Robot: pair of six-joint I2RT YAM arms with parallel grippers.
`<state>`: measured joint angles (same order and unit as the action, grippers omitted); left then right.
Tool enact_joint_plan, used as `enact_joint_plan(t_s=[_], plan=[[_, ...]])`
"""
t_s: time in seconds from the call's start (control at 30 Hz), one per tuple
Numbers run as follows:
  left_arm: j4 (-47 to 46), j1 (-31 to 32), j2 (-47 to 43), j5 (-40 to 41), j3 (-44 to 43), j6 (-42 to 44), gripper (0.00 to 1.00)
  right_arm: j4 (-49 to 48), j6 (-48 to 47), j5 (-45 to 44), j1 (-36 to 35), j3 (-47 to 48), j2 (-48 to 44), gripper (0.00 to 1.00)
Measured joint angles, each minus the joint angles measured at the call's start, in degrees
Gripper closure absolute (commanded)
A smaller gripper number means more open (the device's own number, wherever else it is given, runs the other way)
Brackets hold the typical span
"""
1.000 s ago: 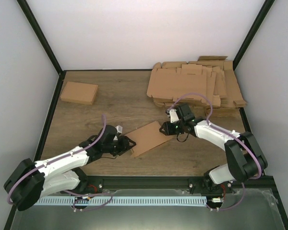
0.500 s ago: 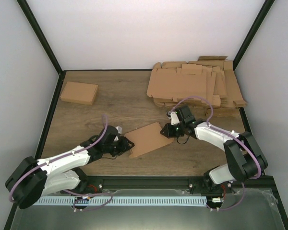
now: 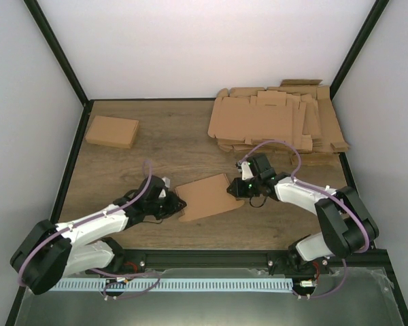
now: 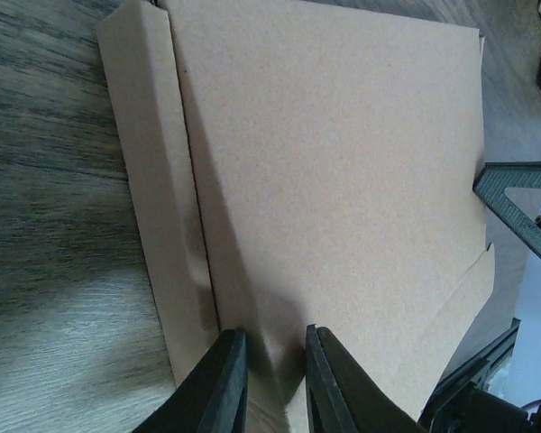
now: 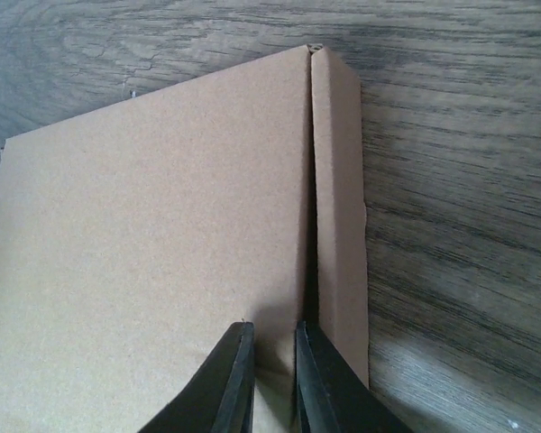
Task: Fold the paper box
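The paper box (image 3: 205, 195) lies flat in the middle of the table, a plain brown panel with a narrow folded strip along each end. My left gripper (image 3: 179, 206) is at its left end. In the left wrist view the jaws (image 4: 275, 332) stand a narrow gap apart, tips over the panel (image 4: 343, 153) just beside the strip's crease (image 4: 149, 162). My right gripper (image 3: 232, 190) is at the right end. Its jaws (image 5: 274, 327) are also narrowly open over the panel (image 5: 144, 234), with one finger along the crease of the strip (image 5: 338, 180). Nothing sits between either pair of jaws.
A thick pile of brown cardboard sheets (image 3: 279, 122) fills the back right. A folded brown box (image 3: 111, 131) sits at the back left. Black frame rails and white walls bound the wooden table (image 3: 163, 146).
Both pairs of jaws have narrowed. The paper box lies in about the same place, and neither gripper has moved far across the table.
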<state>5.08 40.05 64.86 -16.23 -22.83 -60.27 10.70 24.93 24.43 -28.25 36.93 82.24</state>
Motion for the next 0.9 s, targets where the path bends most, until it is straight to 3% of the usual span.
enact_joint_plan(t_s=[0.47,0.6,0.67,0.7,0.9], plan=[[-5.6,-0.9,1.9,-5.8,2.8,-5.7,0.84,0.3,0.1,-1.0,-0.1,0.0,-0.4,0.85],[-2.4,-0.9,2.5,-4.5,0.6,-3.0,0.73,0.4,0.2,-1.5,-0.1,0.0,-0.6,0.7],[1.9,-0.7,2.5,-1.8,-2.2,-0.1,0.56,0.4,0.2,-1.6,-0.4,0.0,-0.9,0.6],[3.3,-0.7,2.4,-0.7,-3.4,1.5,0.52,0.5,0.4,-1.7,-0.5,0.0,-1.2,0.59],[8.9,-0.7,0.4,2.5,-6.1,5.1,0.47,4.1,-0.6,-4.6,-0.9,0.1,-4.1,0.53]])
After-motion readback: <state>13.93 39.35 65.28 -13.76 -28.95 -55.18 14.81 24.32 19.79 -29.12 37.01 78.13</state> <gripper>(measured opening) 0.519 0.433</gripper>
